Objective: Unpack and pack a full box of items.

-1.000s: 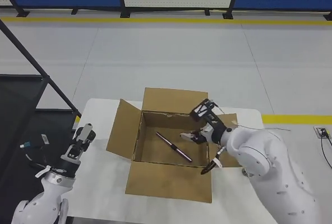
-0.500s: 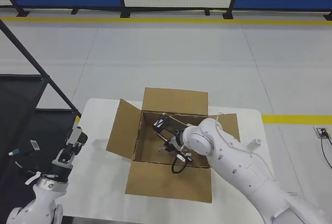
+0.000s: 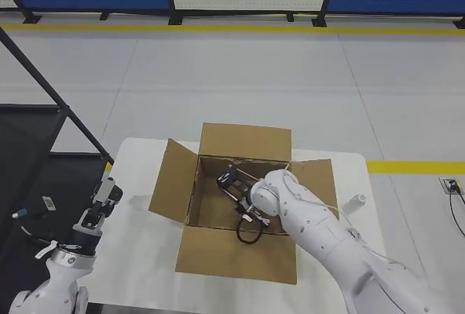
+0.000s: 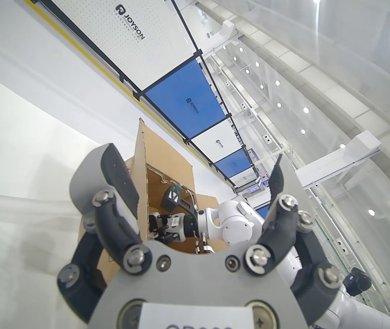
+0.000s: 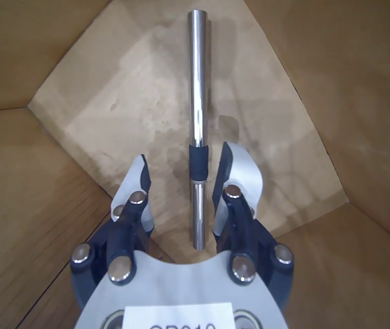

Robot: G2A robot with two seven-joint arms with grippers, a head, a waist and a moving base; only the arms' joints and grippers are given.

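Well, the unpacking looks close to finished: the open brown cardboard box (image 3: pixel 217 149) sits mid-table on the white table (image 3: pixel 142 235), and the right wrist view finds just one thing on its floor, a slim shiny metal rod with a black band (image 5: pixel 197 104), lying flat on the bare cardboard. Out at three o'clock from the box, a small pale object (image 3: pixel 357 202) rests on the tabletop; what it is cannot be made out, though it may be an item already taken out. So, by the look of it, one piece is left to lift out and the whole repacking is not yet begun. Now the working hand: the right gripper (image 5: pixel 184 157) is down inside the box, fingers apart and straddling the rod right at its black band, one pad on each side with a gap showing on both, so nothing is clamped yet. Over at nine o'clock from the box, the left gripper (image 4: pixel 195 162) hangs above the table edge, spread wide and holding nothing, pointed upward past the box.
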